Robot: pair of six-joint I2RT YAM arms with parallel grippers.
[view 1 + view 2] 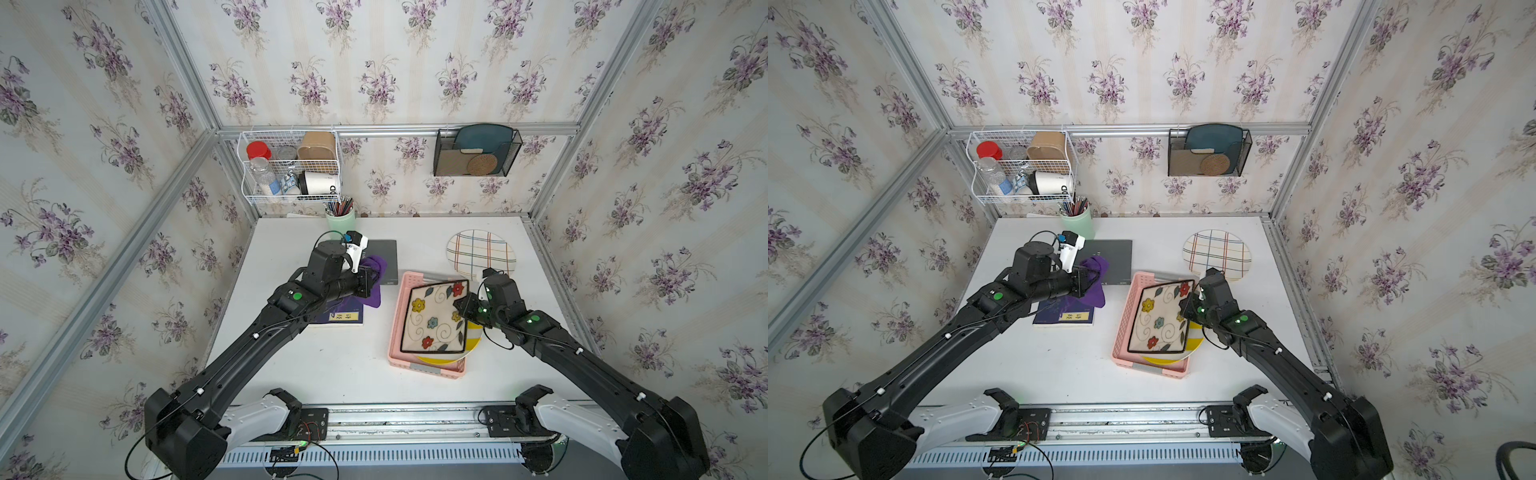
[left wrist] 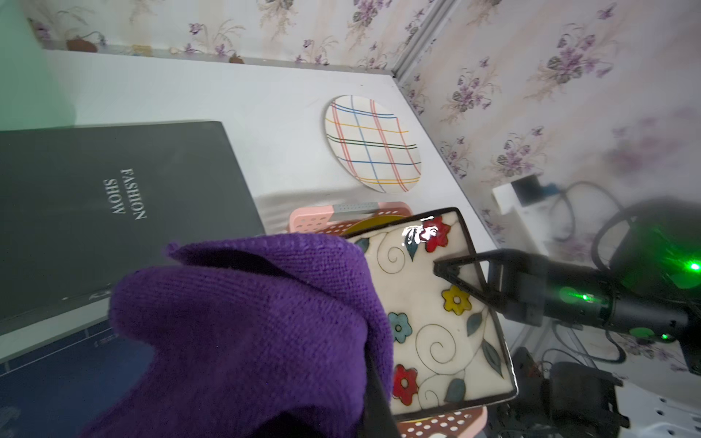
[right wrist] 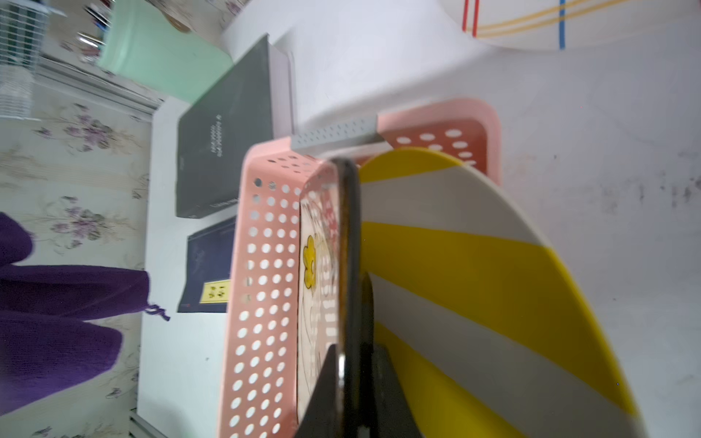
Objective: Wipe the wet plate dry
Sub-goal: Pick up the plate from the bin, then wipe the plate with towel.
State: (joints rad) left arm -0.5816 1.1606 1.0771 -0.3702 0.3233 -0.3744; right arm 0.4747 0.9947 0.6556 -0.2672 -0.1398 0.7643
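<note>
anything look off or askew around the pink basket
The square floral plate sits tilted, not flat, over the pink basket, its rim pinched by the right gripper. Beneath it a yellow-striped round plate juts over the basket's rim. The purple cloth is not touching it. Nothing looks spilled or broken.

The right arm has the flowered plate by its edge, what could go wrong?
The right gripper pinches only one rim of the glossy flowered plate, tilted above the yellow striped plate in the pink basket; it could slip and chip both. Pressing the purple cloth on it may lever it from the jaws.
</note>
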